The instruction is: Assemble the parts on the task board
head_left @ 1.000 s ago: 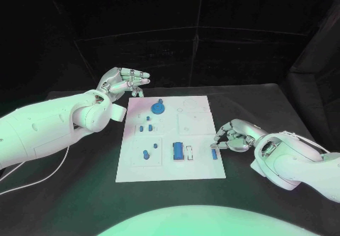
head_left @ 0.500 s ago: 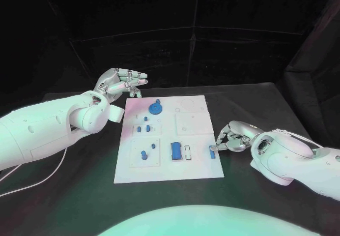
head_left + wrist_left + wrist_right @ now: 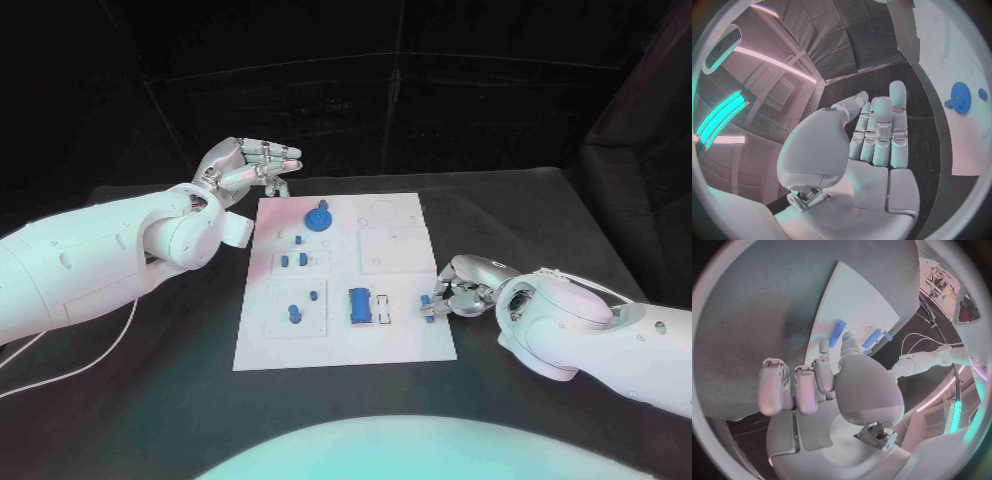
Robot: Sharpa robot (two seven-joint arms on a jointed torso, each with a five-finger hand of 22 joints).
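Matt white task board (image 3: 404, 335); glossy blue plastic gear (image 3: 319, 216); matt black table (image 3: 548, 215).

Black table (image 3: 548, 215), dark curtain walls (image 3: 433, 110) behind, teal strip light (image 3: 720, 117) overhead

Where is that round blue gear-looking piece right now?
In the head view, the round blue gear piece lies near the white task board's far-left corner, just right of the raised left hand.

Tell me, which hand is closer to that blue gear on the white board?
The left hand: it hovers just off the task board's far corner, beside the blue gear. The right hand sits at the board's opposite, nearer edge.
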